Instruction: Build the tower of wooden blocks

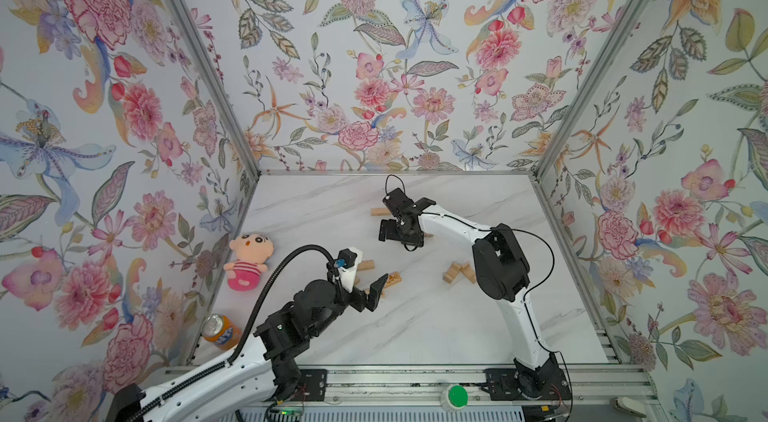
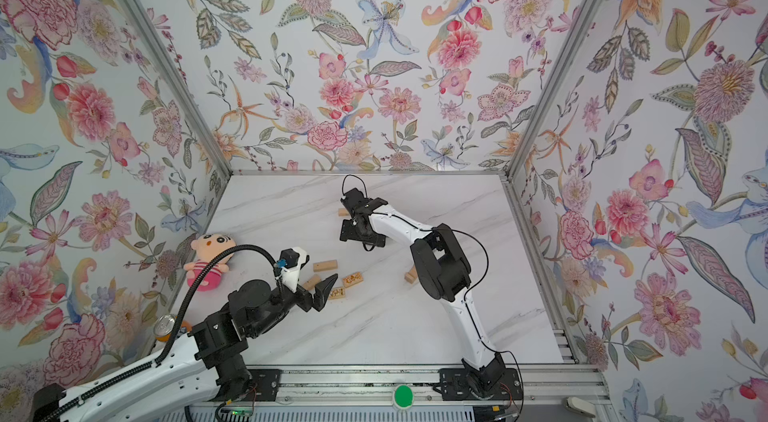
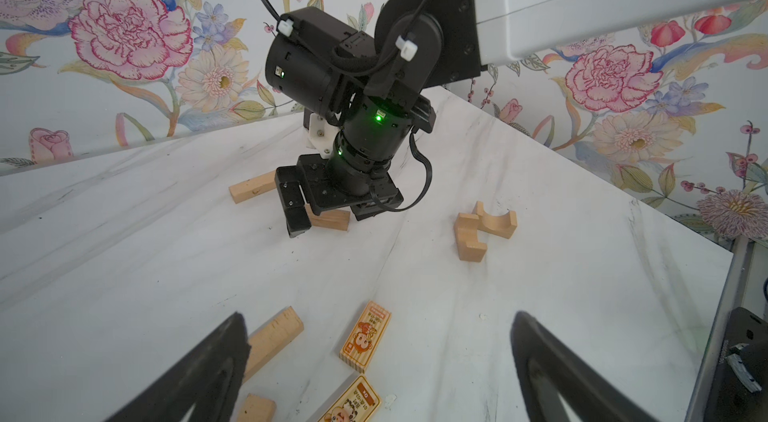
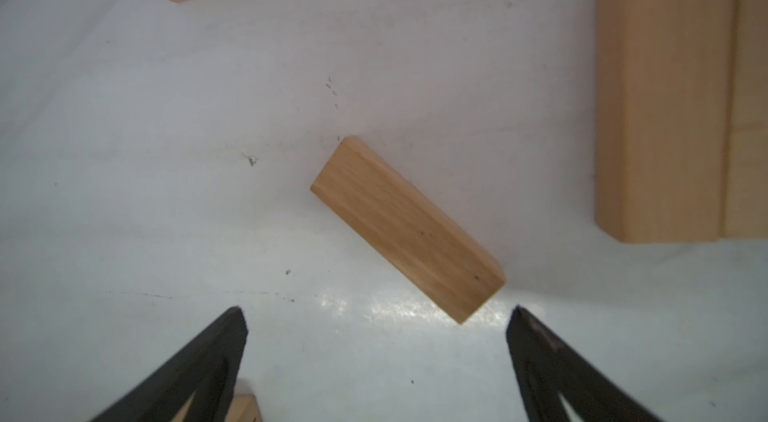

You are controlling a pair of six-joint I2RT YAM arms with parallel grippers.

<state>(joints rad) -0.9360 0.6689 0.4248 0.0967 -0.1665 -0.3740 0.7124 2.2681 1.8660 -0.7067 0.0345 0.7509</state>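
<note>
Right gripper (image 4: 376, 316) wide apart, wood block (image 4: 407, 229) just ahead of it, apparently untouched

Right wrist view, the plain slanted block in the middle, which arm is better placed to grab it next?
Likely right. The right gripper is open just above that plain block, with the block's end near its fingertips. The left gripper, also open, hovers over the printed blocks instead.

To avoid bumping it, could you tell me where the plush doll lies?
In both top views, the plush doll lies far left, beyond the orange can.
</note>
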